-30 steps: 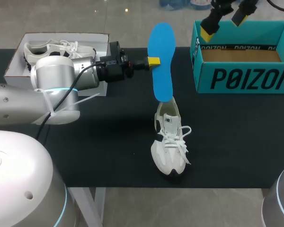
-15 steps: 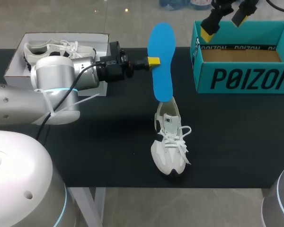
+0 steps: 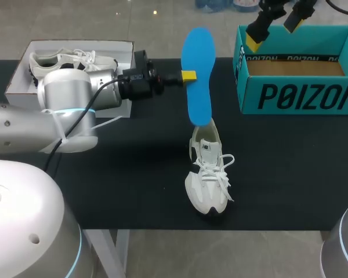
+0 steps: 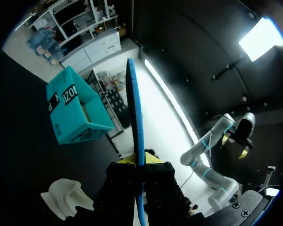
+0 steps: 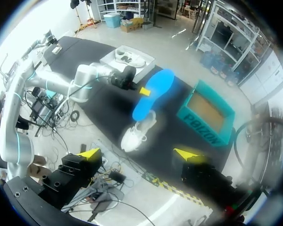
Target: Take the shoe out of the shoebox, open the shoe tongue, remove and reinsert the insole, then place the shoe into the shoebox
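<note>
Your left claw [image 3: 188, 75] has barely shifted, still pinching the flat blue insole [image 3: 198, 52] upright, seemingly touching the white laced shoe [image 3: 209, 179]; your right claw [image 3: 273, 32] gapes wide.

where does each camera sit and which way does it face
Head view: above and behind the robot, looking down on the table; the left gripper enters from the left, the right gripper shows at upper right.
Left wrist view: on that wrist, looking along its gripper, shut on the blue insole, seen edge-on.
Right wrist view: high up, looking down on the table between its open yellow tips.
All three share insole, white shoe and teal shoebox.
</note>
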Robot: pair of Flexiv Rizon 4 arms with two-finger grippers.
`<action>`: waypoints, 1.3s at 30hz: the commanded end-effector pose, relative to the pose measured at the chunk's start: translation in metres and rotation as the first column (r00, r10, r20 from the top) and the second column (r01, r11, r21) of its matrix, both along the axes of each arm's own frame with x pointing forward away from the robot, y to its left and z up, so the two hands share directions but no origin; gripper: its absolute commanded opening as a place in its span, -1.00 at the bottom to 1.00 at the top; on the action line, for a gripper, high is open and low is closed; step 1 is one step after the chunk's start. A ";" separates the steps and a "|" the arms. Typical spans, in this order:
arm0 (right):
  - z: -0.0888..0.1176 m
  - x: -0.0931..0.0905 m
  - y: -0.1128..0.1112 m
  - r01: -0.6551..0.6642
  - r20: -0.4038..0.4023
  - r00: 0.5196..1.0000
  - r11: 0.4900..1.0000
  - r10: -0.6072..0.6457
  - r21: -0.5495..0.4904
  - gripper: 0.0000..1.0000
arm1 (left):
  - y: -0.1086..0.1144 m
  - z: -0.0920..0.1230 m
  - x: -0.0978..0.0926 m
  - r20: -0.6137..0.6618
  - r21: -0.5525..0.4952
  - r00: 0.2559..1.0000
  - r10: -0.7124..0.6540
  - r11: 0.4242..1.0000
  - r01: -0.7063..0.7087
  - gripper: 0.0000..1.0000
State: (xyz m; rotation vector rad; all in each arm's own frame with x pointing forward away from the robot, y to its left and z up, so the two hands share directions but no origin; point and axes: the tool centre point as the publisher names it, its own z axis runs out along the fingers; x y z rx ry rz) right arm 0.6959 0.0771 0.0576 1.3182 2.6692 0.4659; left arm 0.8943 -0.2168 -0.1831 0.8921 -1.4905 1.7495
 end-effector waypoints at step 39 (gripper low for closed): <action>0.001 0.001 0.001 0.001 -0.004 1.000 1.000 -0.001 -0.002 1.00 | 0.000 0.015 -0.029 0.629 0.058 0.776 -0.034 0.998 -0.004 -1.00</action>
